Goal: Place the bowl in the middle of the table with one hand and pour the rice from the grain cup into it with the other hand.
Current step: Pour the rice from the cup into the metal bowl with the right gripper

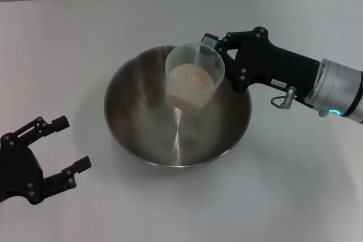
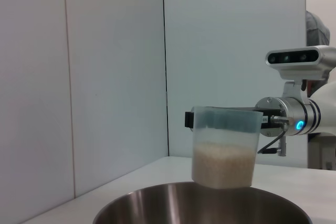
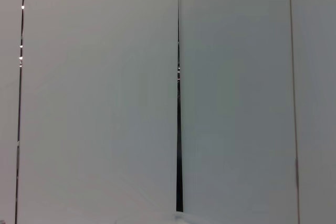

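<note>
Nearest, low on the robot's left: left end effector (image 1: 59,148), fingers spread wide, holding nothing, resting over the white tabletop (image 1: 74,43) just clear of the bowl's near-left side.

Middle: the bowl (image 1: 142,117) sits flat on the tabletop, roughly central. Steel, stiff, probably has some weight to it; thin rim is the only real place to pinch it, and the polished wall looks slippery. Inside looks bare of grain so far.

Above the bowl's far-right part: the grain cup (image 1: 194,83), clear plastic, held off the surface and close to upright, perhaps leaning slightly. Rice (image 1: 193,77) fills about the lower half. None seen falling. From the left wrist view the cup (image 2: 227,145) hangs just over the rim of the bowl (image 2: 126,211), rice (image 2: 223,163) level inside.

Cup judged light, thin-walled, likely to flex if squeezed; best held at the upper wall near the lip, where it is stiffest.

Farthest: right end effector (image 1: 218,46) closed on the cup's far upper side, arm reaching in from the right.
</note>
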Tool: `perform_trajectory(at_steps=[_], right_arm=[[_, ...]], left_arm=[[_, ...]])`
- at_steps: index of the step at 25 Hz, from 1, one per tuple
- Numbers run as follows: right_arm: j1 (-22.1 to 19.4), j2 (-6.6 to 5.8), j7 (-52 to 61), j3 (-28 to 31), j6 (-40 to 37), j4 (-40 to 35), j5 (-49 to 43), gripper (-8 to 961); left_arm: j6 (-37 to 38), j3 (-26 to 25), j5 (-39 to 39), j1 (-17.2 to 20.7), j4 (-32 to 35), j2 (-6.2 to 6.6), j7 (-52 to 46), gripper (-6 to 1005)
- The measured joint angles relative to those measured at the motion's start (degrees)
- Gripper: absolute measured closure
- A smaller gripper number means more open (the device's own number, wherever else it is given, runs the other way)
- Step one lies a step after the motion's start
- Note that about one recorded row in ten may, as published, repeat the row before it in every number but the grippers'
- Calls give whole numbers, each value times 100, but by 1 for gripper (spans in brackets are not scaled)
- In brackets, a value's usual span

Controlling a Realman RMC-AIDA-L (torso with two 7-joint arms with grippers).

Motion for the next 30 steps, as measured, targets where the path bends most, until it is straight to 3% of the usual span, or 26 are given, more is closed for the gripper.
perform_trajectory(at_steps=[9,20,23,24,26,28,29,30], right_arm=[[-28,32,-499,-654,-155,-1002,19,940],[139,60,-1211,-1022,-199,-1988,99,940],[114,67,-1408,-1541,-159,-2284,438,940],[8,73,-1473,-2075,-48,-2598,770,940],[-52,73,-1509,-2287,31,-2740,931,940],[-219,74,-1629,-2835,243,-3081,1268,940],[-417,74,-1794,-3379,511,-3447,1559,940],[-417,74,-1794,-3379,511,-3447,1559,940]], left_arm=[[-11,-20,0,31,43,-26,23,184],[-58,-156,0,22,81,-56,58,184],[-61,-187,0,26,86,-73,97,185],[-61,-187,0,26,86,-73,97,185],[-64,-202,0,27,87,-82,98,184],[-70,-275,0,29,96,-130,99,184],[-70,-275,0,29,96,-130,99,184],[-71,-311,0,29,97,-155,99,184]])
